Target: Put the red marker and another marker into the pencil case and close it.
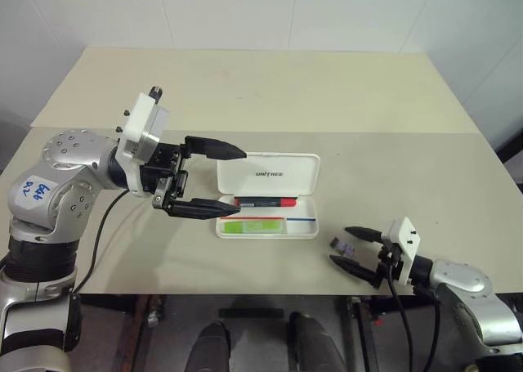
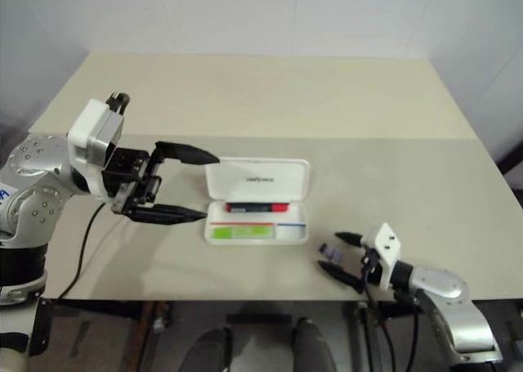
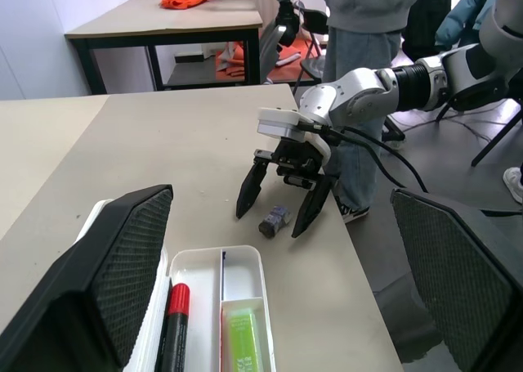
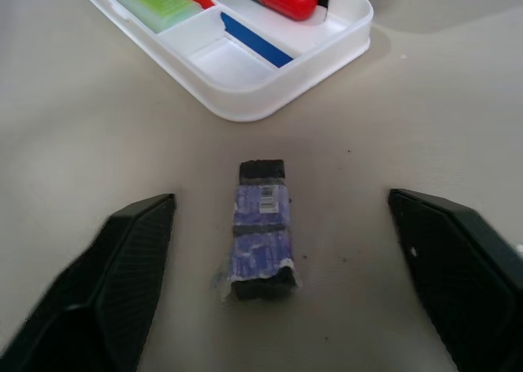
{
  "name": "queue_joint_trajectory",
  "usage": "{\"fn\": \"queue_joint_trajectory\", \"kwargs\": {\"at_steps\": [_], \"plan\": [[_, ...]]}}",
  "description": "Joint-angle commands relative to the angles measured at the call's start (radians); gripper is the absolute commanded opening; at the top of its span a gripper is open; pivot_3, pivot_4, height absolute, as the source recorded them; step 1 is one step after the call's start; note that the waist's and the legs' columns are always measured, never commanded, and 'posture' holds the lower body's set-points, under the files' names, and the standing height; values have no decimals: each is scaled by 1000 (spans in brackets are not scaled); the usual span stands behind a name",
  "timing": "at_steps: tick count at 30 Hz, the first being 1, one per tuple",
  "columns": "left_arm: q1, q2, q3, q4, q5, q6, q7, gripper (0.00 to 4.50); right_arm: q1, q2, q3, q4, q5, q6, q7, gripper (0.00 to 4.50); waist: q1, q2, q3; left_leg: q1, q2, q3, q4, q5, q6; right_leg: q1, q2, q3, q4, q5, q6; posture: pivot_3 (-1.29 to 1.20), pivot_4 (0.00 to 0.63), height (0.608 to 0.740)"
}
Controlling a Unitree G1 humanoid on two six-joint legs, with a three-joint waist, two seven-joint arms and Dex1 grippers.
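I see the red marker [image 1: 264,201] lying 9-to-3 in the open case [image 1: 267,212], cap at 3; both grippers, left [image 1: 221,178] and right [image 1: 353,247], gape wide, empty.

Both markers [image 1: 263,201] in case [image 1: 270,176] (eraser [image 1: 337,244] rightward)

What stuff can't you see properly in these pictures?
- Red marker: in the left wrist view its near end is cut off by the bottom edge.
- Green item: cut off by the right wrist view's edge.
- Small dark block between the right gripper fingers: its blue label print is too small to read.
- Pencil case lid lettering: tiny in the right eye view.
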Motion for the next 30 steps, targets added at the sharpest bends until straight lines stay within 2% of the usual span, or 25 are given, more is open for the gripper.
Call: {"fn": "queue_joint_trajectory", "kwargs": {"at_steps": [1, 7, 9, 15, 21, 25, 30], "plan": [[-24, 23, 35, 11, 6, -22, -14, 4500, 28, 13, 2, 21, -1, -20, 13, 3177, 1, 0, 0, 0, 0, 0, 0, 0, 0, 0, 0, 0, 0, 0, 0, 0, 150, 740], [-33, 19, 31, 42, 20, -49, -31, 4500, 14, 41, 0, 14, 4, -45, 4, 983, 1, 0, 0, 0, 0, 0, 0, 0, 0, 0, 0, 0, 0, 1, 2, 0, 150, 740], [-34, 15, 28, 50, 25, -59, -39, 4500, 8, 44, -1, 12, 2, -46, 3, 397, -2, 0, 0, 0, 0, 0, 0, 0, 0, 0, 0, 0, 0, 1, 2, 0, 150, 740], [-21, 23, 20, 83, 51, -95, -85, 4500, -29, 29, -27, 17, -4, -48, -3, 396, -3, 0, 0, 0, 0, 0, 0, 0, 0, 0, 0, 0, 1, 0, 0, 0, 150, 740], [53, 96, 40, 195, 141, -213, -174, 4500, -176, -83, -76, -26, 39, -24, 64, 396, -16, 1, 1, 1, 0, 1, 0, 0, 0, 0, 0, 0, 1, 0, 0, 0, 150, 740], [109, 115, 56, 250, 181, -280, -191, 4500, -318, -98, -15, -20, 44, -2, 112, 396, -22, 1, 0, 1, 1, 0, 0, 0, 0, 0, 0, 0, 1, 1, 1, 0, 150, 740], [175, 114, 68, 269, 216, -347, -188, 4500, -453, -41, 106, 32, 14, 0, 171, 396, -24, 1, 1, 0, 1, 0, -2, 0, 0, -2, 0, 0, 2, 3, 5, 0, 150, 740]]}}
